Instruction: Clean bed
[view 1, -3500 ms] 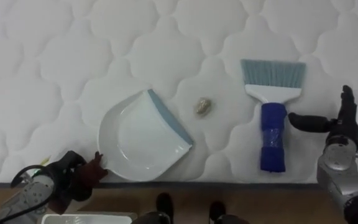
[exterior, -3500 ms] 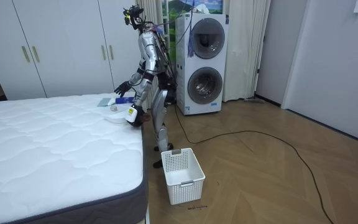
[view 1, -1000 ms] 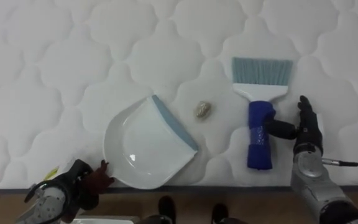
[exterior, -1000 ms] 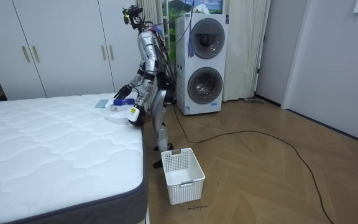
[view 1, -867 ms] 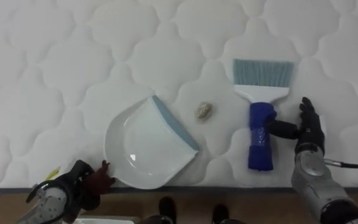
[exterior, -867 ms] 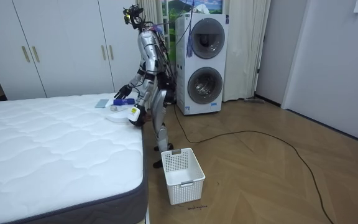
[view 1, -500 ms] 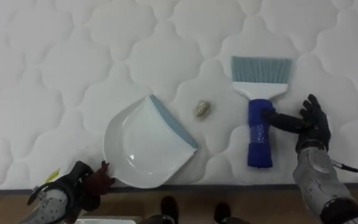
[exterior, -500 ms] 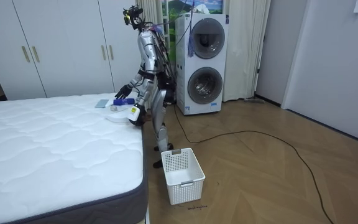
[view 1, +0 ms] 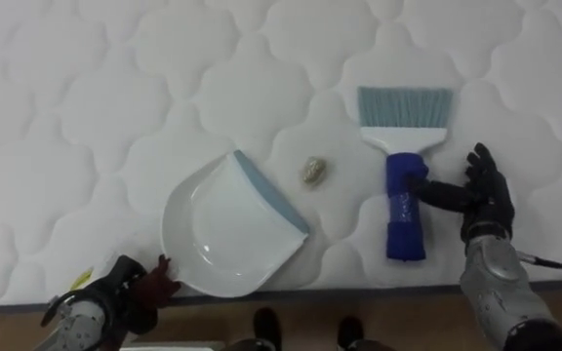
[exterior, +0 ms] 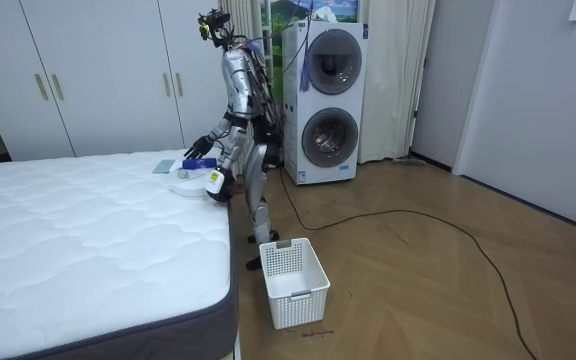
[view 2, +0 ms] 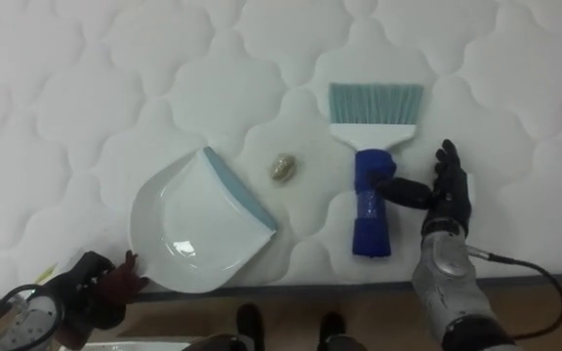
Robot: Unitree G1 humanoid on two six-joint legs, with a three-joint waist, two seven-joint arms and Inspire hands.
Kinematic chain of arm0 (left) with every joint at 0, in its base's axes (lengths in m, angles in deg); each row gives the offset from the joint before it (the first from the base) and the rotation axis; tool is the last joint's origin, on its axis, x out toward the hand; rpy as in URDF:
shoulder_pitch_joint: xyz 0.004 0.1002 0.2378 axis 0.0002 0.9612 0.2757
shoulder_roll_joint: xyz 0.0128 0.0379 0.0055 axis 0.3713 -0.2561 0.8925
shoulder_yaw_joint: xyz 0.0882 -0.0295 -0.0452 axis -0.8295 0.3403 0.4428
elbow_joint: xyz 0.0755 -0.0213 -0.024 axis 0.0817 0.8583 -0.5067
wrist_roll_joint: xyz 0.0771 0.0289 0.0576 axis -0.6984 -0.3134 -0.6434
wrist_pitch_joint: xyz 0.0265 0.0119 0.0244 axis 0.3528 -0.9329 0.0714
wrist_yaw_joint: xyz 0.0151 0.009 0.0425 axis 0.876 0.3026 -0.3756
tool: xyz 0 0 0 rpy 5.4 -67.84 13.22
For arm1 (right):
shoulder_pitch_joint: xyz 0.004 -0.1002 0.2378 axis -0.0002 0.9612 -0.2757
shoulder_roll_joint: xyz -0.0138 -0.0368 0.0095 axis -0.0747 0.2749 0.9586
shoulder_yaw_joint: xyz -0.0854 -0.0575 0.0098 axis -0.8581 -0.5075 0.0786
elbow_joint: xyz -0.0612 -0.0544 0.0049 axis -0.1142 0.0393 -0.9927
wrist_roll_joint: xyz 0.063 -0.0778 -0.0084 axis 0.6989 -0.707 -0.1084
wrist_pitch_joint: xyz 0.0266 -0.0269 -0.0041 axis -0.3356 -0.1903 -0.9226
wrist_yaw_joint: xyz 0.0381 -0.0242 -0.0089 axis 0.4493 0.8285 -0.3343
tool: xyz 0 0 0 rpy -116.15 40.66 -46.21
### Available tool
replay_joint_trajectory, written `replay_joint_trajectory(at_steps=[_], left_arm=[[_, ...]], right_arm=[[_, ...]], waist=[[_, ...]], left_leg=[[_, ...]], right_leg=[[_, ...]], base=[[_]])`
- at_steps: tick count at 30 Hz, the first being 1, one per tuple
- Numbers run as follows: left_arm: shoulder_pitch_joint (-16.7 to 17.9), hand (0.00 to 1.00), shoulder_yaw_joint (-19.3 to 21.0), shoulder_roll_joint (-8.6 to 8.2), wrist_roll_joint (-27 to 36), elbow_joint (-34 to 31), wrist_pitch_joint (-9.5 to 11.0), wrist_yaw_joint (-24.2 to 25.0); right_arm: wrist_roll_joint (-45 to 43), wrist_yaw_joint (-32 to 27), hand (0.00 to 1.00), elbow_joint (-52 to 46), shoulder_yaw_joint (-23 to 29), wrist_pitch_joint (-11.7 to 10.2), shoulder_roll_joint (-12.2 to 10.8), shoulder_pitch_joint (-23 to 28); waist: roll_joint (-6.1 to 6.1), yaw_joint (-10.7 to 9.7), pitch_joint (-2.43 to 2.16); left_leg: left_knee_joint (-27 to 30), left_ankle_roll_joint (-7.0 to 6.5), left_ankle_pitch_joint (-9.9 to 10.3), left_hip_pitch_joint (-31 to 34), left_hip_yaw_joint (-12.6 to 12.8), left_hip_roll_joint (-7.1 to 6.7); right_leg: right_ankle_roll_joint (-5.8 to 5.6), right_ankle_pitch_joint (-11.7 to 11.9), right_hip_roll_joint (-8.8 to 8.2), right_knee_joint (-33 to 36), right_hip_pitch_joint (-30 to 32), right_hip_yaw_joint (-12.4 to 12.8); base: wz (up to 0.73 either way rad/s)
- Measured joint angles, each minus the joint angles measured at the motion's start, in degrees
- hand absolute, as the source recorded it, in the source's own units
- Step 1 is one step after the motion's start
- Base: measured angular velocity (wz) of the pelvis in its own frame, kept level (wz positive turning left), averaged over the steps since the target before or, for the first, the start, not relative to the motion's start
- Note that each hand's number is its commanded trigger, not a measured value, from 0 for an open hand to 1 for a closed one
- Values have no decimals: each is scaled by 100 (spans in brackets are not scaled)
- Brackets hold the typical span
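"Fingers first: how do mine stand on the right?"

"The fingers [view 1: 480,166] of your right hand [view 1: 484,203] are straight and lightly spread, right of centre in the frame. Only the thumb reaches across, and it touches the blue handle of the brush [view 1: 405,171]. Nothing is gripped."

"And the left?"

"Your left hand [view 1: 120,297] sits in the lower left corner, against the rear rim of the white dustpan [view 1: 224,229]. Whether it clasps that rim I cannot tell."

"Which step am I on?"

"Taking up the brush, I'd judge. It lies flat on the mattress [view 1: 115,88], bristles toward the top of the frame. The small lump [view 1: 312,172] lies at centre, between the brush and the dustpan's lip, touching neither. Your forearm comes up from the lower right, so next slide the palm over the handle and curl round it. Then you can sweep the lump leftward into the pan."
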State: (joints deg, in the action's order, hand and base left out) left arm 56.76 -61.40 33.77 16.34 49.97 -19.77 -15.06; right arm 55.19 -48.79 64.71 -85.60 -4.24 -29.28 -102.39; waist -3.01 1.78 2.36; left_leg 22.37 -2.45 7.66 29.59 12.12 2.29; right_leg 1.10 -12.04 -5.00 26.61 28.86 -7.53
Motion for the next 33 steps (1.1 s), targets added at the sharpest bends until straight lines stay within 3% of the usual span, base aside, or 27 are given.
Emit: replay_joint_trajectory(at_steps=[6, 13, 16, 26, 33], left_arm=[[-54, 100, 0, 2, -6, 79, 119, 2], [-74, 100, 6, 1, -5, 110, 119, 10], [-81, 100, 0, 1, 23, 118, 114, 23], [-122, 100, -89, -13, 165, 114, -55, 73], [-188, 100, -136, -37, 155, 110, -138, 78]], right_arm=[[-367, -2, 0, 0, -8, 36, 5, 2], [-904, 0, 0, 22, -74, 54, -5, 48], [-1249, 0, 0, 36, -80, 159, 2, 50], [-1974, -76, 0, 239, -236, 414, 26, -56], [-2272, -78, 0, 524, -271, 446, 14, -168]], waist=[[25, -17, 1], [47, -21, 4], [47, -23, 4], [64, -23, 14], [63, -11, 17]], left_leg=[[2, 0, 0, 0, 21, -7], [8, 2, -4, -1, 21, -1], [8, 2, -4, -1, 11, 1], [5, 3, -4, -1, 11, 4], [-40, 10, -8, 8, -67, 7]], right_leg=[[0, 0, -3, -4, 2, 3], [0, 0, -6, -1, 0, -17], [0, 0, -9, -20, -17, -46], [4, -3, -5, -24, -26, -61], [11, 22, 9, -146, -84, -163]], base=[[0], [0], [0], [0], [4]])
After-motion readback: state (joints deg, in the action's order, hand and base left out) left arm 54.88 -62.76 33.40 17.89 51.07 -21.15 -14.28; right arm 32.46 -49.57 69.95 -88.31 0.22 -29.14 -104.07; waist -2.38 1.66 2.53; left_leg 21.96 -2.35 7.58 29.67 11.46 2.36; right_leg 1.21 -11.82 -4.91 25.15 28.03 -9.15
